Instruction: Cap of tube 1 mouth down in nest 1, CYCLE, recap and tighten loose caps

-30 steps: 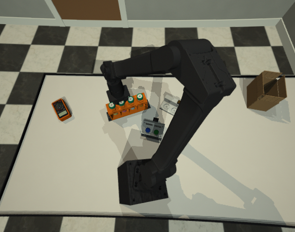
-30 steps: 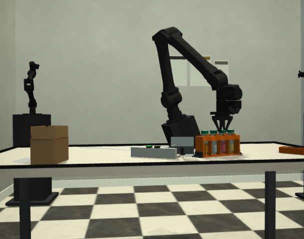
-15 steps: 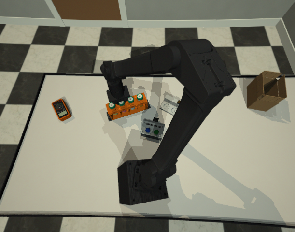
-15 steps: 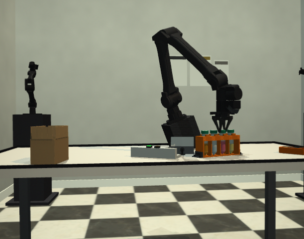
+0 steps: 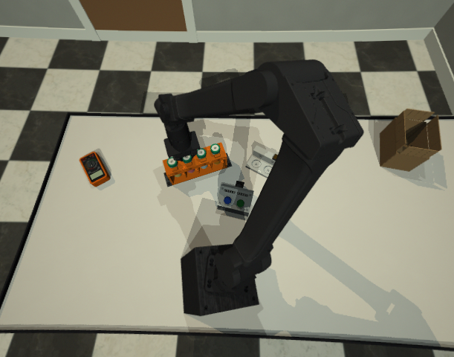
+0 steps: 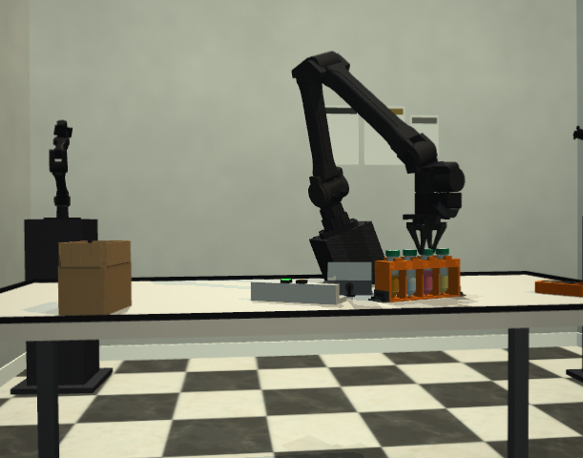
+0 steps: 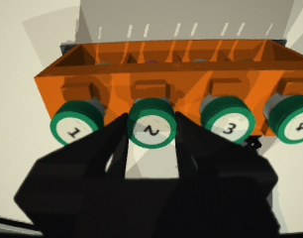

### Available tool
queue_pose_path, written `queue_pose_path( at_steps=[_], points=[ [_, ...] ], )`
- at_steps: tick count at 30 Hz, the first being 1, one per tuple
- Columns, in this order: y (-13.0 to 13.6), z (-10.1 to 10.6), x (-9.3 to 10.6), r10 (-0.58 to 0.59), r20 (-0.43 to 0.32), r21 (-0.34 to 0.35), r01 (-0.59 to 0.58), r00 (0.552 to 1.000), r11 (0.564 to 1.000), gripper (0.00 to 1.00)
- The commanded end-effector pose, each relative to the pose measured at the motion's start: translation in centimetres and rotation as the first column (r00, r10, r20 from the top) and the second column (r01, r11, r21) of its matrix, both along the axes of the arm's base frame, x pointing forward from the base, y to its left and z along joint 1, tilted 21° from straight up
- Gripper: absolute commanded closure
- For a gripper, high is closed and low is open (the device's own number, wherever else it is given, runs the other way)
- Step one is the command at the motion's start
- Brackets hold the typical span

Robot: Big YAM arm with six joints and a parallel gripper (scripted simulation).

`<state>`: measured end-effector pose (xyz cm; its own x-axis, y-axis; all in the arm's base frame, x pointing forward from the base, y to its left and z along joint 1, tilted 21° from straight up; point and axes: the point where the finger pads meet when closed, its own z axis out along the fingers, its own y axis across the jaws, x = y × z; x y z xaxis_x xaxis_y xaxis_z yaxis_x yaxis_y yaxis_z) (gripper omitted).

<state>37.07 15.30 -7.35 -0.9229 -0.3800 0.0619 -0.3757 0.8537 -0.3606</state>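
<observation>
My gripper (image 7: 151,119) (image 6: 427,249) is shut on the cap of tube 2 (image 7: 151,131), which sits on its tube in the orange decapping station (image 7: 191,84) (image 5: 167,169) (image 6: 383,281). The green caps of tube 1 (image 7: 73,130) (image 5: 172,161), tube 3 (image 7: 230,128) (image 5: 200,153) and tube 4 (image 7: 296,124) (image 5: 215,147) sit on their tubes. On the cap tray (image 6: 294,292), the green lamp (image 6: 285,280) is lit and the amber lamp (image 6: 301,281) is dark. Two nests show empty in the top view; my arm hides the others. The blue key (image 5: 227,200) and green key (image 5: 240,203) share one housing.
The key housing stands between the station and my arm's base. The cap tray is right of the station, partly under my arm. An orange multimeter (image 5: 94,169) (image 6: 563,288) lies to the left in the top view. A cardboard box (image 5: 397,149) (image 6: 93,285) stands far right there.
</observation>
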Motion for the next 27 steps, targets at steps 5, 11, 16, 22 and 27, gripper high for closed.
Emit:
queue_pose_path(
  at_steps=[5,11,16,22,27],
  points=[
    [0.3,0.0,0.8,-0.09,0.053,0.022,0.089,0.994,0.996,1.0],
    [0.7,0.5,1.0,-0.076,0.052,0.024,0.075,0.996,0.997,0.51],
    [0.7,0.5,1.0,-0.076,0.052,0.024,0.075,0.996,0.997,0.51],
    [2.0,2.2,1.6,-0.072,0.076,0.04,0.069,0.995,0.997,0.51],
    [2.7,3.8,1.6,-0.072,0.079,0.045,0.069,0.994,0.997,0.51]
  ],
)
